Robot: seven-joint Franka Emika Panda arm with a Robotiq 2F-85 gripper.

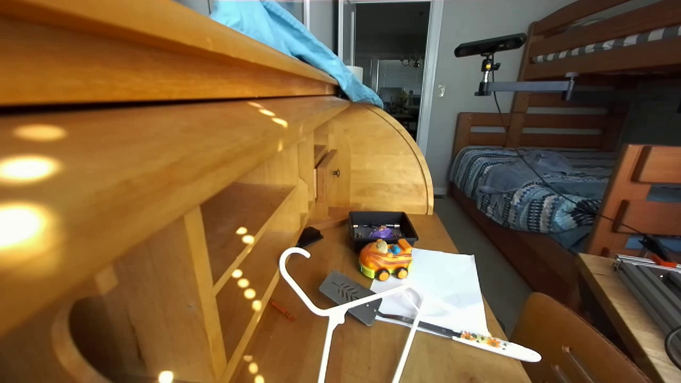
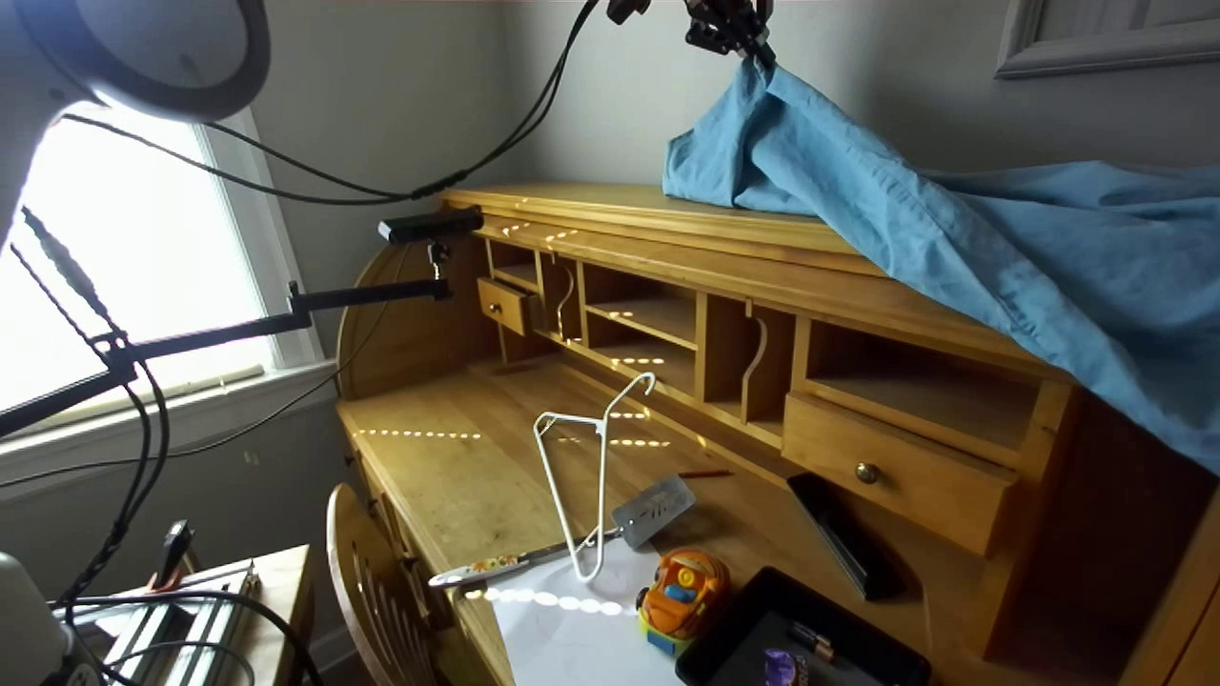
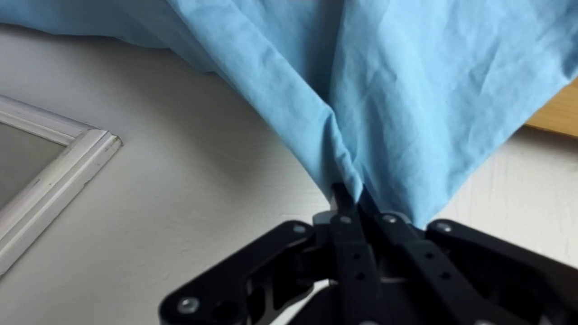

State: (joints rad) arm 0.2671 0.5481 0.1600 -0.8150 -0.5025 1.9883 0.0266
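Observation:
My gripper [image 3: 353, 198] is shut on a pinched fold of a light blue cloth [image 3: 406, 99] in the wrist view. In an exterior view the gripper [image 2: 762, 57] is at the top edge of the frame, above the top of a wooden roll-top desk [image 2: 610, 205]. The cloth [image 2: 839, 176] hangs from the fingertips in a peak. Part of it rests on the desk top, and the rest drapes down over the front at the right. In an exterior view the cloth [image 1: 298, 32] lies over the far end of the desk top, and the gripper is out of view.
On the desk's work surface are a white hanger [image 2: 602, 476], a spatula [image 2: 656, 513], an orange toy car [image 2: 688, 593], a black tray [image 2: 910, 662], white paper [image 2: 562, 648] and a black object [image 2: 843, 534]. A picture frame [image 3: 54, 180] hangs on the wall. A wooden chair [image 2: 367, 591] stands in front.

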